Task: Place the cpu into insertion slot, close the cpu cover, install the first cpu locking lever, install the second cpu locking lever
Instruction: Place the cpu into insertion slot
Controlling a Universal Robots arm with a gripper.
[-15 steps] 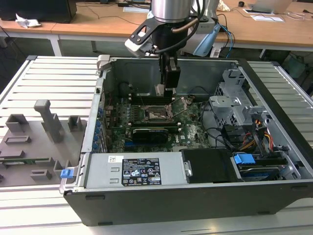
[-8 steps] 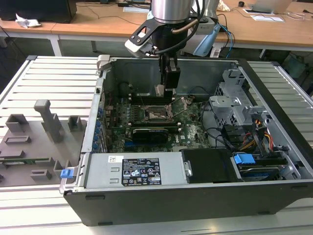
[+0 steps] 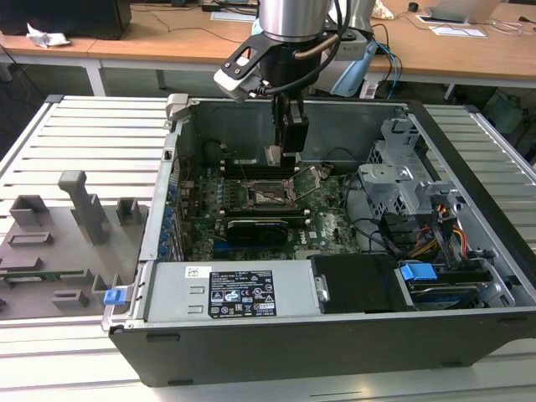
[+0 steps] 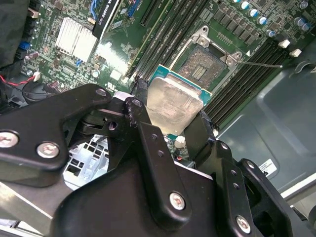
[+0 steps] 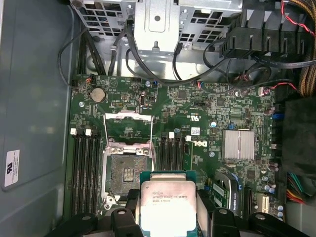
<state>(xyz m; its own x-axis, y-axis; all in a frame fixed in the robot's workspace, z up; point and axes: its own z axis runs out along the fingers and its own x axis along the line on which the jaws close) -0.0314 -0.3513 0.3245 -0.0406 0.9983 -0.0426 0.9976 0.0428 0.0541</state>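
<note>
— Gripper (image 3: 283, 152) in the exterior view: where is it?
— Down inside the open computer case (image 3: 335, 343), which stands on the slatted bench (image 3: 84, 126). The cpu (image 3: 273, 156) sits at its tips. The insertion slot (image 3: 268, 195) lies below the gripper, apart from it.
— And the second wrist view?
— The two black fingers (image 4: 142, 106) press on opposite edges of the cpu (image 4: 175, 106), closed only as far as the chip allows, its silver top showing. The insertion slot (image 4: 207, 64) lies beyond the fingertips, pin field bare, not touching the chip.
— First wrist view?
— The cpu (image 5: 168, 205) is clamped between the fingers. The insertion slot (image 5: 126, 175) is ahead of the gripper and off to one side, not under the chip. The cpu cover (image 5: 127, 115) is swung open on the slot's far side from the gripper. Memory slots (image 5: 170, 153) run straight ahead of the chip.
</note>
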